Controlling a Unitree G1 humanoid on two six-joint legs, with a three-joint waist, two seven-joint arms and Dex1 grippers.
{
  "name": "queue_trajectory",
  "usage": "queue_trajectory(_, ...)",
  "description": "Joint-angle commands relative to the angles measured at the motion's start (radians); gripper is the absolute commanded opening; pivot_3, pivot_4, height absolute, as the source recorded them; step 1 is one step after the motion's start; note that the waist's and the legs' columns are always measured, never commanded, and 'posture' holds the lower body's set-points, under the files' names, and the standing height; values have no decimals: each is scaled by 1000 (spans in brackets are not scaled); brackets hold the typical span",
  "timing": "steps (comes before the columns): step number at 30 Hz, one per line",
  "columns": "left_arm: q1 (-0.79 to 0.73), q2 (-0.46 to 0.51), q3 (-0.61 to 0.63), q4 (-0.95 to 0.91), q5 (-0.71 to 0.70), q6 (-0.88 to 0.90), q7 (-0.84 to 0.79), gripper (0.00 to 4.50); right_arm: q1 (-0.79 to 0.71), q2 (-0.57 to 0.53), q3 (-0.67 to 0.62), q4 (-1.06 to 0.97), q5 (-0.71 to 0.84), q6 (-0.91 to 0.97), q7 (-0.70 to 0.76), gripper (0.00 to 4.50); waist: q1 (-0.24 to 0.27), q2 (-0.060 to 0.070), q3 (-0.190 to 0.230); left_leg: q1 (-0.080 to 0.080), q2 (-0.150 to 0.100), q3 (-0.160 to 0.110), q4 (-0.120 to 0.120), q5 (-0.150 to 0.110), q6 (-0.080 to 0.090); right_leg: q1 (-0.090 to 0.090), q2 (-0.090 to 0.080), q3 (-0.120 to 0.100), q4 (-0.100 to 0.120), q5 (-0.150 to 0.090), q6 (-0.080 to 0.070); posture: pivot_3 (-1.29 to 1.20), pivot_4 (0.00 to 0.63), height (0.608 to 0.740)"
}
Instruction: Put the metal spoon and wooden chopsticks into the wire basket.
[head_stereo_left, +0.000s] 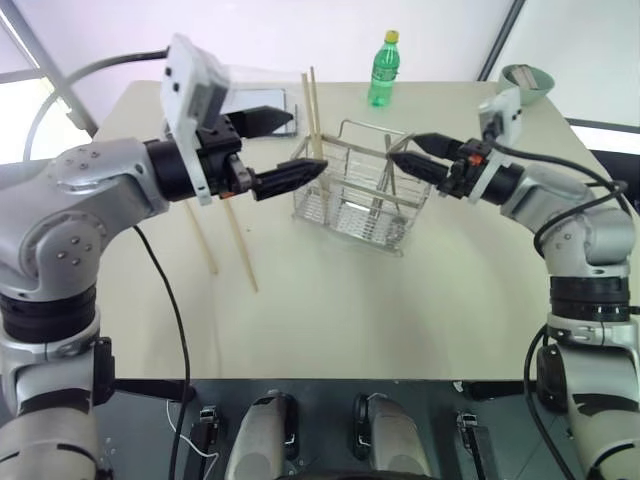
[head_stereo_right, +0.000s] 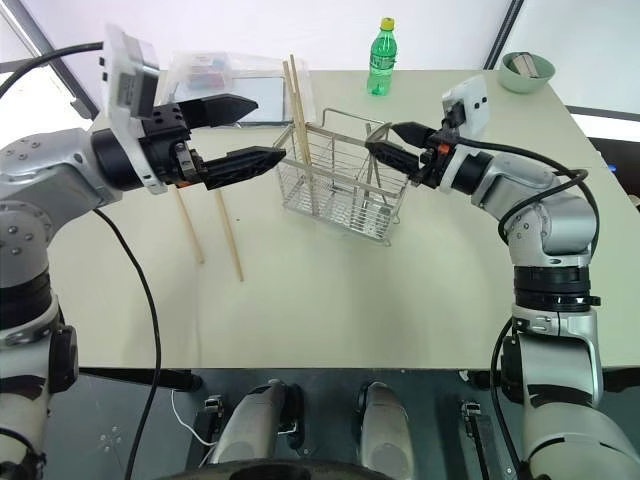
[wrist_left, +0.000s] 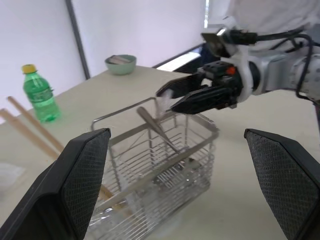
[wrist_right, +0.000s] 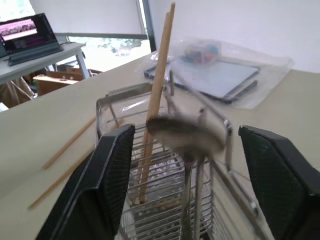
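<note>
The wire basket (head_stereo_left: 350, 195) stands at the middle of the table. Two wooden chopsticks (head_stereo_left: 312, 105) stand upright in its left end, rising above the rim. Two more chopsticks (head_stereo_left: 243, 255) lie flat on the table to its left. The metal spoon (wrist_left: 156, 127) leans inside the basket's right side, its top end just below my right gripper (head_stereo_left: 403, 150). That gripper is open at the basket's right rim, its fingers clear of the spoon. My left gripper (head_stereo_left: 303, 143) is open and empty, level at the basket's left end beside the standing chopsticks.
A green bottle (head_stereo_left: 383, 70) stands at the table's far edge behind the basket. A pale green bowl (head_stereo_left: 530, 78) sits at the far right corner. A clear plastic bag (head_stereo_left: 255, 105) holding a dark tablet lies at the far left.
</note>
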Motion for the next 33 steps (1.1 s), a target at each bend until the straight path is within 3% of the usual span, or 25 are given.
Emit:
queue_trajectory(1, -17, -53, 133, 38, -22, 54, 215, 4500, -68, -52, -79, 42, 8, -26, 12, 3442, 3, 0, 0, 0, 0, 0, 0, 0, 1, 0, 0, 0, 0, 0, 0, 0, 150, 707)
queue_trajectory(8, -84, -217, 342, 227, 95, 182, 764, 4500, -133, -98, -119, 122, 4, -45, 34, 3442, 1, -1, 0, 1, -1, 0, 0, -1, 2, 1, 0, 0, 0, 0, 0, 0, 150, 707)
queue_trajectory(13, -93, -239, 312, 343, 223, 233, 873, 4500, -115, -130, -158, 65, 103, 22, 145, 3442, 3, -1, 0, 0, -1, 0, -1, 1, -2, 0, 0, 0, 0, 0, 0, 0, 150, 707)
queue_trajectory(23, -193, -272, 279, 838, 415, 124, 839, 4500, 8, -196, -183, -174, 281, 176, 263, 3442, 3, -4, 0, 0, 0, 0, -1, 0, 0, 0, 0, -1, 0, 0, 0, 0, 150, 707)
queue_trajectory(33, -321, -274, 239, 1271, 535, -54, 738, 4500, 106, -269, -208, -270, 326, 180, 300, 3442, 5, -6, 1, 0, 0, 0, -2, -2, 2, -1, -1, -1, 0, 0, 0, 0, 150, 707)
